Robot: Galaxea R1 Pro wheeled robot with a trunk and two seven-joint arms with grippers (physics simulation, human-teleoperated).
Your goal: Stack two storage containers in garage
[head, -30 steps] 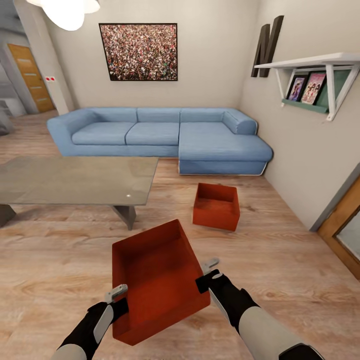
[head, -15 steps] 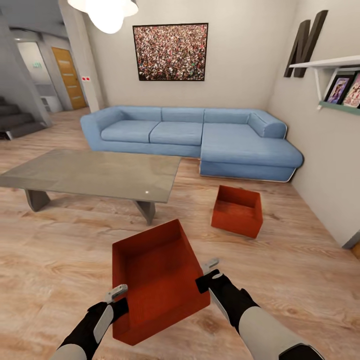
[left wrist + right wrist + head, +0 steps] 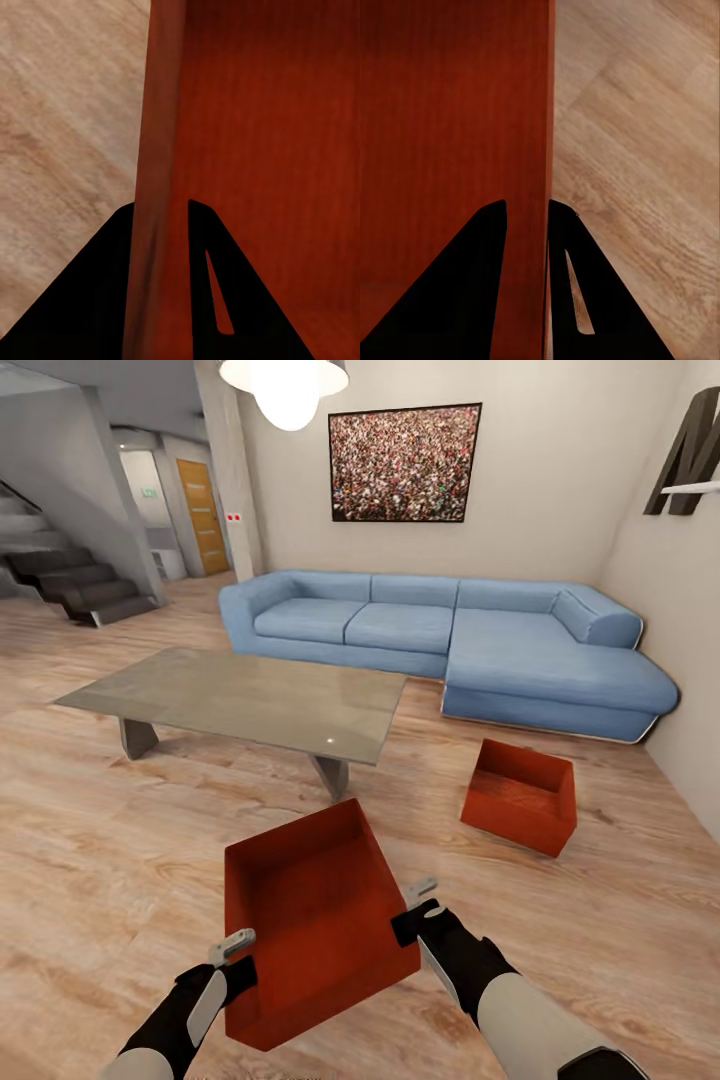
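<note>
I hold one orange-red storage container [image 3: 310, 920] up in front of me, over the living room's wood-plank floor. My left gripper [image 3: 236, 950] is shut on its left wall [image 3: 154, 187], and my right gripper [image 3: 418, 900] is shut on its right wall [image 3: 547, 150]. In both wrist views a dark finger sits on each side of the thin wall. The second storage container [image 3: 520, 795] rests tilted on the wood floor ahead to my right, near the blue sofa [image 3: 450, 640].
A low grey coffee table [image 3: 240, 700] stands ahead to the left. Dark stairs [image 3: 70, 580] and a wooden door [image 3: 203, 515] lie at the far left. A beige wall runs along the right.
The whole view has swung to the left: sofa, table and the floor container shifted right, the stairs came into sight. The held container and both grippers kept their place in the picture.
</note>
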